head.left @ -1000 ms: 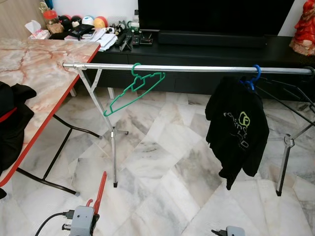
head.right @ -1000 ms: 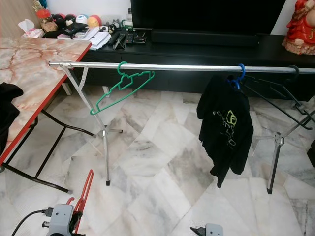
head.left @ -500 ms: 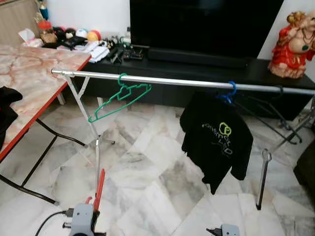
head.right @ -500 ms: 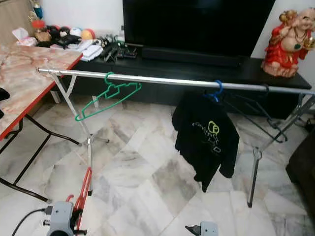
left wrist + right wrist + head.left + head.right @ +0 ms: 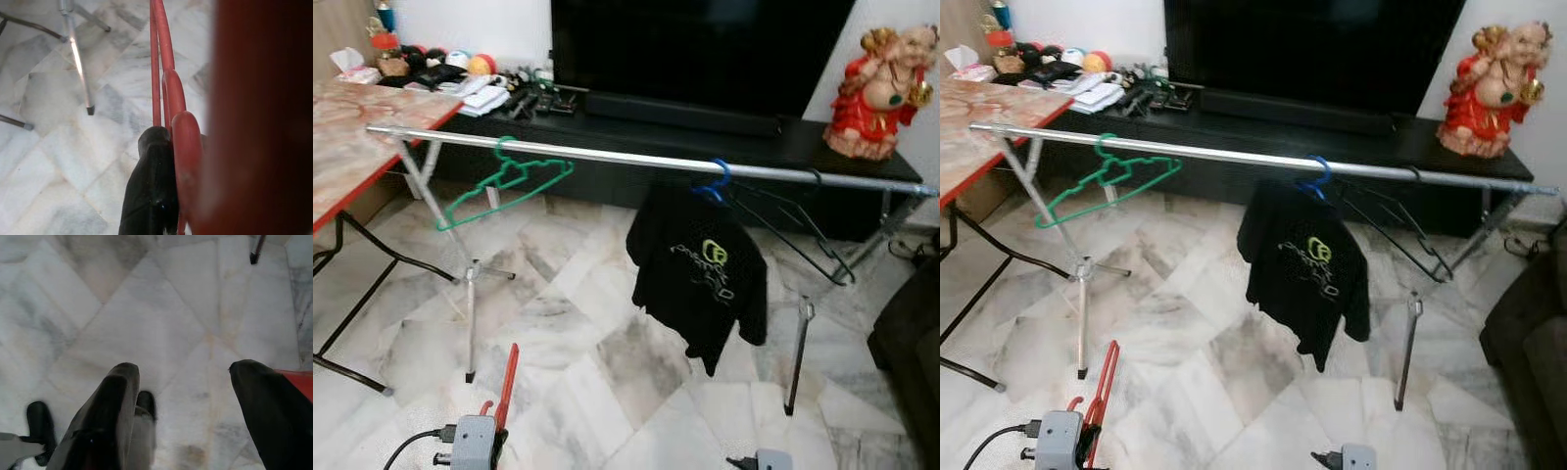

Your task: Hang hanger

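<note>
Left gripper (image 5: 161,196) low at the left arm's wrist, fingers closed on the red hanger (image 5: 507,385); in the left wrist view one black finger (image 5: 149,196) presses against the red bars. The hanger's long axis runs up and forward from the gripper, tilted slightly, pointing toward the rail (image 5: 607,157) and well below it. Right gripper (image 5: 181,396) hangs low over the marble floor (image 5: 607,323), fingers spread wide apart, holding nothing. Landmark: the rail, a horizontal silver bar running left to right across the view, above and ahead of the left gripper, well apart from it. The left arm has the hanger and is the nearer to the rail's left half. On the rail: green hanger (image 5: 504,181) near the left end, empty and tilted; black T-shirt (image 5: 698,274) on a blue hanger (image 5: 710,184) near the middle; one black hanger toward the right end. Judgement: the bare stretch of rail between green hanger and T-shirt looks the open target. The rail's left leg (image 5: 470,313) stands just ahead of the red hanger and could foul a straight lift. Marble-topped table (image 5: 352,117) lies beyond the rail's left end.
</note>
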`<state>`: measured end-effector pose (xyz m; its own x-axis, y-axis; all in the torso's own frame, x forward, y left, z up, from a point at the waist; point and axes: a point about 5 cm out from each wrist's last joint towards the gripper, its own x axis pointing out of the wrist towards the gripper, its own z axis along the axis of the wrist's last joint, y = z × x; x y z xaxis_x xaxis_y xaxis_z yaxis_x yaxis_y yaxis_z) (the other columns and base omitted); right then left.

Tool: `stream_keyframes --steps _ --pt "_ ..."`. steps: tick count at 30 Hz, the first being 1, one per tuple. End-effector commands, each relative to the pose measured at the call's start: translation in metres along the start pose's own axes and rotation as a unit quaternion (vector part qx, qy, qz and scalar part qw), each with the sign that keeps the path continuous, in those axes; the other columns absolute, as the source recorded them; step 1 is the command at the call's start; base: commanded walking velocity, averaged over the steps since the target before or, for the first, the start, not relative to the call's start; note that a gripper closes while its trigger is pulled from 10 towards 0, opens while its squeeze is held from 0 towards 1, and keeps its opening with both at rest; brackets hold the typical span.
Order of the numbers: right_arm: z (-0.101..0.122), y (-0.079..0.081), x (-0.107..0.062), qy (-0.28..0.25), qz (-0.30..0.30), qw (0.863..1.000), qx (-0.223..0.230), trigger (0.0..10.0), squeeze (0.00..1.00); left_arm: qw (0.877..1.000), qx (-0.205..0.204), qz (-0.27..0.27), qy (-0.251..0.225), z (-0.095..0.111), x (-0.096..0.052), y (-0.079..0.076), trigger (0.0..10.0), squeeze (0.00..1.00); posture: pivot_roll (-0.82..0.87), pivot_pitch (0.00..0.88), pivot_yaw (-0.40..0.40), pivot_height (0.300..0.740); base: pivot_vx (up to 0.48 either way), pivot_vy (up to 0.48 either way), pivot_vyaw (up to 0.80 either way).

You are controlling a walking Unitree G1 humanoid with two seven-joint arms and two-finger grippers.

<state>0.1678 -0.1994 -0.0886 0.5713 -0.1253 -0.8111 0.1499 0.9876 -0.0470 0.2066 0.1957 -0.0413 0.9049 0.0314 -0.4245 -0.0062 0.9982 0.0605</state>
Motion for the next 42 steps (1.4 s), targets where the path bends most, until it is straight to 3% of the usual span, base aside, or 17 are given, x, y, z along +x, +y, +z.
stream_keyframes --steps 1,9,19,42 --pt "0.003 0.003 0.001 -0.005 0.002 1.000 0.006 10.0 0.00 1.000 0.011 -0.011 -0.004 0.001 -0.001 0.001 10.0 0.00 -0.01 0.147 -0.043 0.740 0.000 0.000 0.00" --pt "0.002 0.002 0.000 -0.009 0.000 1.000 0.019 10.0 0.00 0.999 0.022 -0.022 -0.022 0.005 -0.003 0.001 10.0 0.00 -0.02 0.163 -0.038 0.740 0.000 0.000 0.00" --pt "0.004 0.003 0.000 -0.013 0.004 1.000 0.021 10.0 0.00 0.998 0.023 -0.015 -0.057 0.021 0.000 0.009 10.0 0.00 -0.01 0.168 -0.039 0.740 0.298 0.000 0.00" --pt "0.007 0.004 0.001 -0.016 0.010 1.000 0.022 10.0 0.00 0.997 0.019 -0.012 -0.072 0.032 0.002 0.009 10.0 0.00 -0.01 0.165 -0.044 0.740 0.334 0.000 0.00"
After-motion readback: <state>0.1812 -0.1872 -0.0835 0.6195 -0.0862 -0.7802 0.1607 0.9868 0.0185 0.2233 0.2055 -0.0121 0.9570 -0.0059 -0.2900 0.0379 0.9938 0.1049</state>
